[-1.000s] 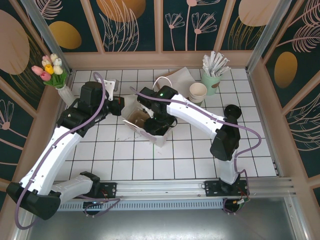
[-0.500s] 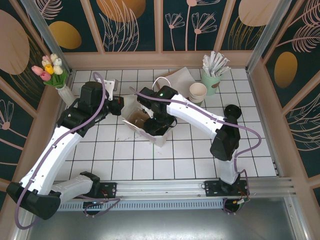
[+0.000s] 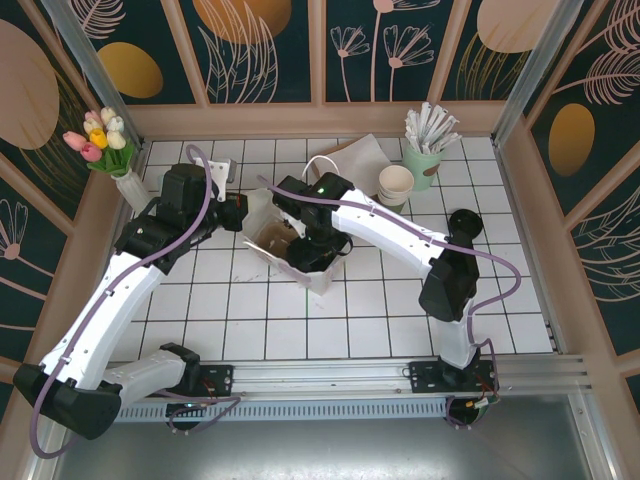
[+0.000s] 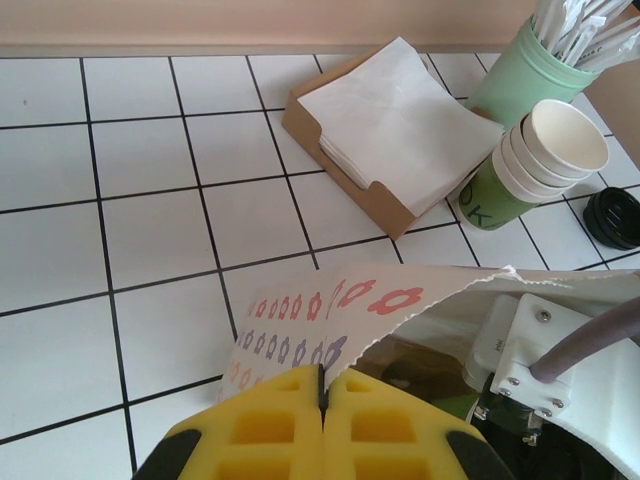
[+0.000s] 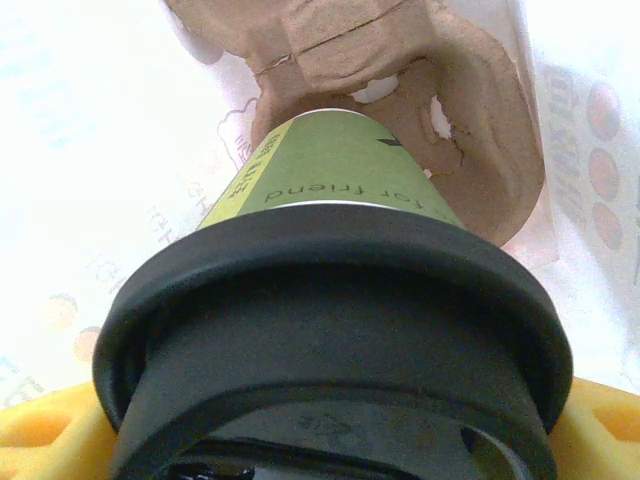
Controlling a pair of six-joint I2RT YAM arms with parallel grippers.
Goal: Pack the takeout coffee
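Observation:
The takeout coffee (image 5: 340, 190) is a green paper cup with a black lid (image 5: 330, 330), held inside the white paper bag (image 3: 262, 212). My right gripper (image 5: 330, 445) is shut on it just under the lid, and its yellow pads (image 5: 40, 440) show on either side. The cup's base points at a brown cardboard cup carrier (image 5: 480, 130) on the bag's floor. In the top view my right gripper (image 3: 312, 243) reaches down into the bag's mouth. My left gripper (image 4: 322, 395) is shut on the bag's flower-printed rim (image 4: 330, 300), holding it open at the left side (image 3: 243, 212).
A stack of cream-rimmed cups (image 3: 396, 183) and a mint green holder of white sticks (image 3: 422, 160) stand at the back right. A napkin tray (image 4: 400, 130) lies behind the bag. A loose black lid (image 3: 465, 222) sits to the right. A vase of tulips (image 3: 105, 145) stands far left.

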